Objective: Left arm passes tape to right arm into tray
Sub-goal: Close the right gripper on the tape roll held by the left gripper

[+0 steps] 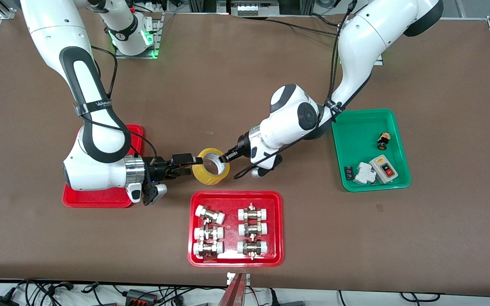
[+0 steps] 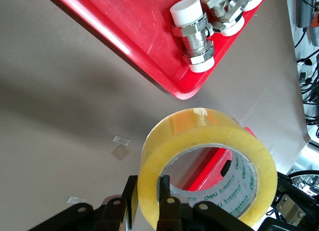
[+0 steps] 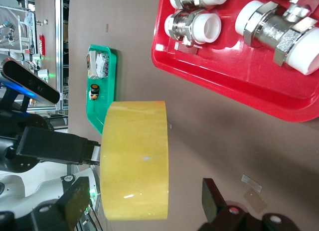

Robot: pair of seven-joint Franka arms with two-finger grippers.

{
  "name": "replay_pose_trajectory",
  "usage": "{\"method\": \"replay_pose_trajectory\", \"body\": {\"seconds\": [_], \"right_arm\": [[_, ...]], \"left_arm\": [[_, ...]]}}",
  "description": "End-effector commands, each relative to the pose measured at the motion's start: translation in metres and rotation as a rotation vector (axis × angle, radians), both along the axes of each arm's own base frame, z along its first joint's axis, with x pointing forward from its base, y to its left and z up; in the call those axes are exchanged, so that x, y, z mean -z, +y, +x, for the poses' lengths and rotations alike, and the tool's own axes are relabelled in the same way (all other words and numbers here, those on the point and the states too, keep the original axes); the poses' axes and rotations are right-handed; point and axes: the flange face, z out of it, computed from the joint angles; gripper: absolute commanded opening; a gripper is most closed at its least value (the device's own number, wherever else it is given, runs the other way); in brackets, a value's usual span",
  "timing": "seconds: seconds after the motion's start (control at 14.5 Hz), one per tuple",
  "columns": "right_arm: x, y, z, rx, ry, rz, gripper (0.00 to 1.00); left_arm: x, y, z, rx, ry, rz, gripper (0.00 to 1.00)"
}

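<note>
the yellow tape roll (image 1: 211, 166) hangs over bare table between the arms; the left gripper (image 1: 223, 158) pinches its wall, the right gripper (image 1: 194, 163) straddles the roll's other side, fingers spread, unclamped; the plain red tray (image 1: 100, 199) lies beneath the right arm

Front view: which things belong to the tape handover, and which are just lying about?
Job: tape, held by left end effector; open right end effector around it; plain red tray.
Lying about: fittings in second red tray; green tray with switches.
</note>
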Motion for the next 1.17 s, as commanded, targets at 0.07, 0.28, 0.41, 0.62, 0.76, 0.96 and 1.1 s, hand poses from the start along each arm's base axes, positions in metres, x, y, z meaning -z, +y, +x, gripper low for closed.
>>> {"method": "replay_pose_trajectory", "body": {"seconds": [0.07,0.28,0.41,0.62,0.76,0.96,1.1], "right_arm": [[0.0013,0.0040,0.0048,-0.008,-0.037,0.025,0.89],[0.0016,0.0070,0.0045,-0.004,-0.041,0.027,0.71],[0.0016,0.0071,0.0043,-0.004,-0.039,0.028,0.51],[0.0016,0.0071,0.0043,0.000,-0.034,0.027,0.30],[0.0016,0.0082,0.0039,0.000,-0.031,0.026,0.27],[0.0016,0.0114,0.0026,-0.008,-0.034,0.028,0.24],[0.0006,0.0117,0.0021,-0.015,-0.036,0.029,0.24]], "left_arm": [[-0.0069,-0.0056,0.0061,-0.012,-0.016,-0.023,0.03],[-0.0080,-0.0056,0.0062,-0.011,-0.019,-0.023,0.03],[-0.0080,-0.0056,0.0062,-0.011,-0.019,-0.023,0.03],[-0.0084,-0.0053,0.0064,-0.011,-0.019,-0.024,0.04],[-0.0084,-0.0053,0.0064,-0.011,-0.019,-0.024,0.04],[-0.0091,-0.0047,0.0069,-0.012,-0.020,-0.023,0.04],[-0.0080,-0.0047,0.0069,-0.012,-0.019,-0.023,0.04]]}}
